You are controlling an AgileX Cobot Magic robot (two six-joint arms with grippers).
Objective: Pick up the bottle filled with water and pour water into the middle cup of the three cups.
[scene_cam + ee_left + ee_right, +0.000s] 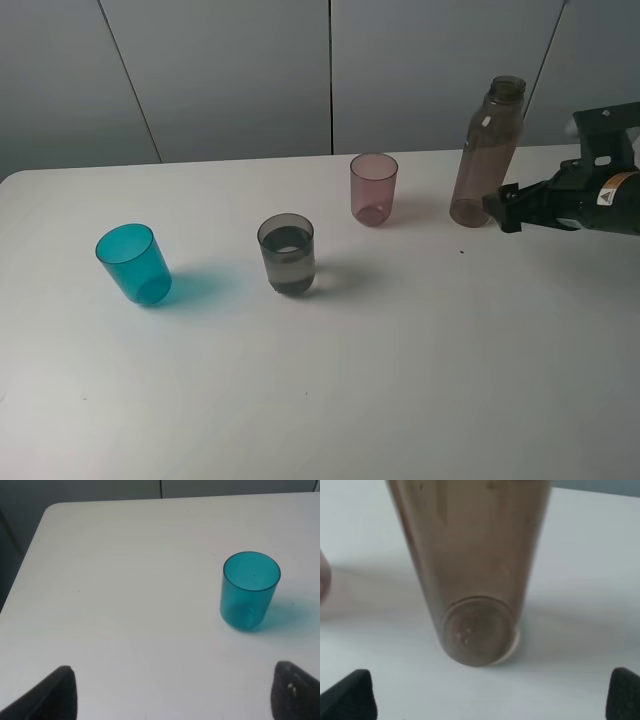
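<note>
The smoky-brown bottle (485, 155) stands upright and capless on the white table (400, 360) at the back right. It fills the right wrist view (475, 580). My right gripper (505, 208) is open just to the right of the bottle's base, apart from it, with the fingertips wide at either side (485, 700). The three cups stand in a slanted row: teal (133, 263), smoky grey in the middle (287, 254) with some liquid in it, and pink (373, 188). My left gripper (175, 695) is open and empty, short of the teal cup (249, 591).
Grey wall panels (330, 70) rise behind the table's far edge. The table's left corner and edge (37, 535) show in the left wrist view. The pink cup stands a short way left of the bottle.
</note>
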